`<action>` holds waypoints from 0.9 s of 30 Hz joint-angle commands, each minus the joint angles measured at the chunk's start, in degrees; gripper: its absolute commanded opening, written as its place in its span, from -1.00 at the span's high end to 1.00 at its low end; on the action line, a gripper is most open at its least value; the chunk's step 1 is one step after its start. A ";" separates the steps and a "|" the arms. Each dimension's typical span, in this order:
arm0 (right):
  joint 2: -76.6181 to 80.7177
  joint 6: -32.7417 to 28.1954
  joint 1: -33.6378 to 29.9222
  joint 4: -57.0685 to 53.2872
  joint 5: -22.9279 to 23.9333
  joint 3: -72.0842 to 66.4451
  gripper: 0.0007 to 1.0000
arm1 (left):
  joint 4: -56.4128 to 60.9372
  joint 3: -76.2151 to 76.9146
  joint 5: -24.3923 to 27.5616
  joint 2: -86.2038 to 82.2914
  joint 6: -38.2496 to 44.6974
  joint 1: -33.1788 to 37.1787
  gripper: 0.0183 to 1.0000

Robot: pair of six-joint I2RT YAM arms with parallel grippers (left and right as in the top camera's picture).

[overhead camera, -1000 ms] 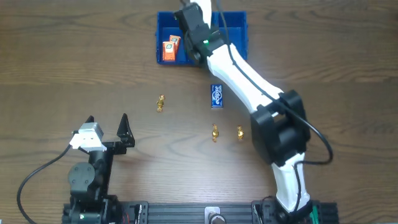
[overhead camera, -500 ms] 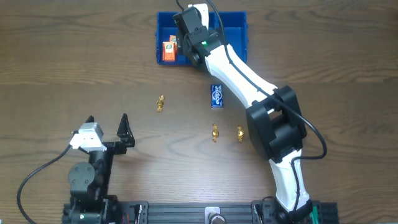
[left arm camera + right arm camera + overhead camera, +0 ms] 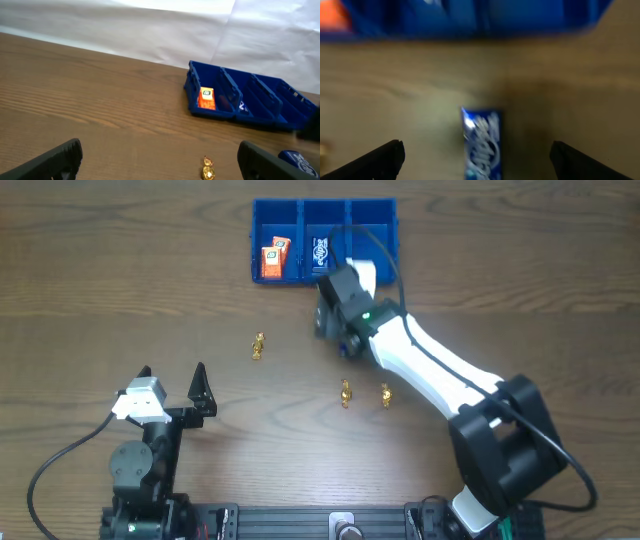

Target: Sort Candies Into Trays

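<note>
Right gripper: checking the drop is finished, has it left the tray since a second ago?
Yes. The right gripper drew back from the blue tray toward the arm bases; it's now open above the blue candy bar.

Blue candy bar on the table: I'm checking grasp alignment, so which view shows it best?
Right wrist view: the blue candy bar lies centred below the open right gripper. The top view shows only its end beside the gripper; the left wrist view shows a piece at the edge.

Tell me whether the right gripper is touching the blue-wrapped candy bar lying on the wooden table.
Apart. The right wrist view shows the right gripper open, with bare wooden table between each finger and the blue-wrapped candy bar.
</note>
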 commanded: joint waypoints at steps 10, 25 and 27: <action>6.71 3.34 0.07 4.74 -0.92 -4.50 -0.64 | -2.40 -0.92 -0.35 -0.28 0.96 0.39 -1.00; 8.41 3.34 2.47 7.52 -0.81 -4.46 0.26 | -2.40 -0.92 -0.35 -0.28 0.96 0.39 -1.00; 7.04 3.34 3.65 7.48 -0.44 -4.46 0.36 | -2.40 -0.92 -0.35 -0.28 0.96 0.39 -1.00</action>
